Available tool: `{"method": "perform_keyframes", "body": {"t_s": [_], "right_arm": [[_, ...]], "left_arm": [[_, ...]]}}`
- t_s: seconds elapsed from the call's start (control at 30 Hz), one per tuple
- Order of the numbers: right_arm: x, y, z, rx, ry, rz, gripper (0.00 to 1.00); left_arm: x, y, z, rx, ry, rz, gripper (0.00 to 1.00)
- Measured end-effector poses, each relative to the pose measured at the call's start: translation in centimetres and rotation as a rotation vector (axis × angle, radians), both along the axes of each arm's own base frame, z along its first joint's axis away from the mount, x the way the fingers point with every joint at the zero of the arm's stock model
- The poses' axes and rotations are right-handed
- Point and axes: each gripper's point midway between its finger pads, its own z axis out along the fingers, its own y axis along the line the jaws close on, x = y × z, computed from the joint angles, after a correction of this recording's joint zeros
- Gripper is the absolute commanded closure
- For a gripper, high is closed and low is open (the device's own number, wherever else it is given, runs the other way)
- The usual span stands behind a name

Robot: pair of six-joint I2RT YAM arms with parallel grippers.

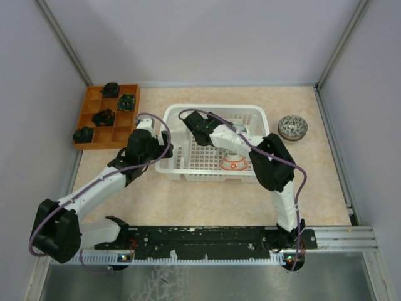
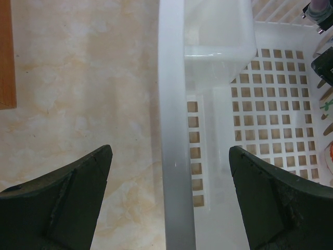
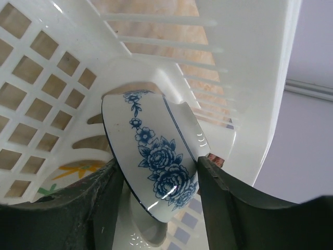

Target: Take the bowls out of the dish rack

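The white dish rack stands mid-table. My right gripper reaches into its far side. In the right wrist view this gripper is closing on a blue-and-white flowered bowl, on edge against the rack's slotted wall. A white bowl with red-orange marks lies in the rack's near part. A dark speckled bowl sits on the table right of the rack. My left gripper is open and empty, its jaws either side of the rack's left rim.
A brown wooden compartmented tray with several dark lumps stands at the far left; its edge shows in the left wrist view. Grey walls enclose the table. A black rail runs along the near edge.
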Motion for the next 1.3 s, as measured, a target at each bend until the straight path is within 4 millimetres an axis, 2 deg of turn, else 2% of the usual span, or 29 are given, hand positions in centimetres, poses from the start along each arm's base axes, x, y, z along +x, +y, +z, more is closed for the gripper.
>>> {"method": "perform_keyframes", "body": {"t_s": [0.3, 0.57, 0.93, 1.07, 1.3], "right_arm": [[0.5, -0.2, 0.2, -0.039, -0.064, 0.007, 0.65], [0.5, -0.7, 0.7, -0.061, -0.119, 0.021, 0.69], [0.2, -1.1, 1.6, -0.061, -0.133, 0.029, 0.74], [0.2, -1.2, 2.6, -0.045, -0.152, 0.025, 0.76], [0.5, -1.3, 6.5, 0.023, -0.262, -0.002, 0.76]], "left_arm": [[0.1, 0.0, -0.4, -0.002, 0.006, 0.000, 0.01], [0.3, 0.0, -1.1, 0.001, 0.023, -0.001, 0.01], [1.0, -0.1, -1.1, -0.019, 0.008, 0.003, 0.01], [1.1, -0.1, -1.1, -0.022, 0.008, 0.002, 0.01], [1.1, -0.1, -1.1, -0.024, 0.009, 0.001, 0.01]]}}
